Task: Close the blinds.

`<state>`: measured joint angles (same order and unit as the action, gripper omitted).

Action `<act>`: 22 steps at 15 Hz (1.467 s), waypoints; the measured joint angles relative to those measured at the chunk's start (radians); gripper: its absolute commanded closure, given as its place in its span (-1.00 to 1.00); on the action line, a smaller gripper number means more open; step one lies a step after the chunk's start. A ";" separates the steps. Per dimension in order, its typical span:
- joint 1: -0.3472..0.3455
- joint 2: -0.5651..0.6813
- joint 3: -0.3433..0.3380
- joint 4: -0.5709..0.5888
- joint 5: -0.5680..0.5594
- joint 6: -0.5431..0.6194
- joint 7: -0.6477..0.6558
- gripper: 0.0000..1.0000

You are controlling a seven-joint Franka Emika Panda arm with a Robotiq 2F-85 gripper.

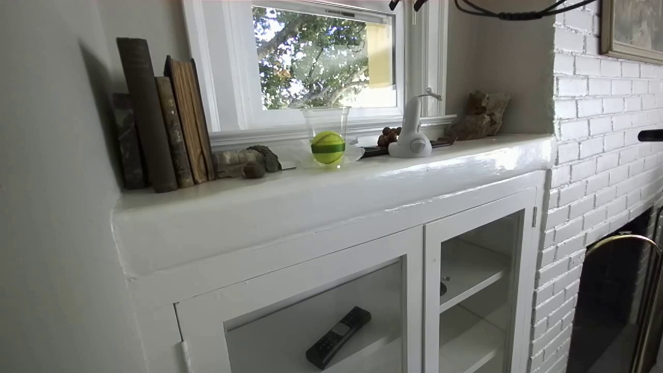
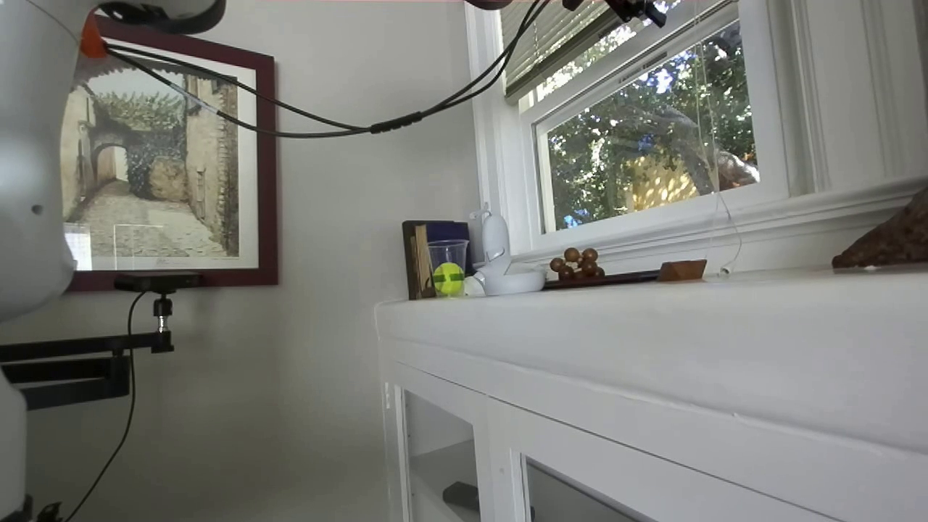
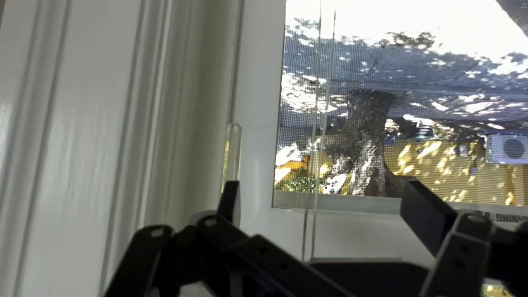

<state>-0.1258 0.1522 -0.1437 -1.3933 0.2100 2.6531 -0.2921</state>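
The white slatted blinds (image 2: 540, 32) show at the top of an exterior view, partly raised, with the bottom rail above the lower window pane. They do not show in the wrist view. In the wrist view my gripper (image 3: 328, 208) is open, its two black fingertips wide apart before the window frame. Two thin pale cords (image 3: 324, 103) run down between the fingers, apart from both tips. A clear wand (image 3: 233, 152) hangs just beyond the left fingertip; I cannot tell whether they touch. Fingertips also show at the top edge in both exterior views (image 1: 406, 5) (image 2: 641, 11).
The white ledge (image 1: 362, 181) below the window bears books (image 1: 150, 114), a clear cup (image 1: 326, 122) with a green ball, a white device (image 1: 412, 134), brown beads (image 2: 576, 264) and a rock (image 1: 479, 115). Black cables (image 2: 319, 134) hang from the arm. A framed picture (image 2: 267, 181) is on the wall.
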 measured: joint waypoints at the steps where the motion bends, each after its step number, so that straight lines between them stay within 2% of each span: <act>1: 0.000 0.008 0.001 0.010 0.000 0.003 0.000 -0.32; 10: 0.005 0.052 0.013 0.078 -0.001 0.003 -0.001 0.97; 22: 0.012 0.055 0.008 0.095 -0.013 -0.018 0.000 0.99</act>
<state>-0.1142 0.2071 -0.1353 -1.2980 0.1970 2.6350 -0.2918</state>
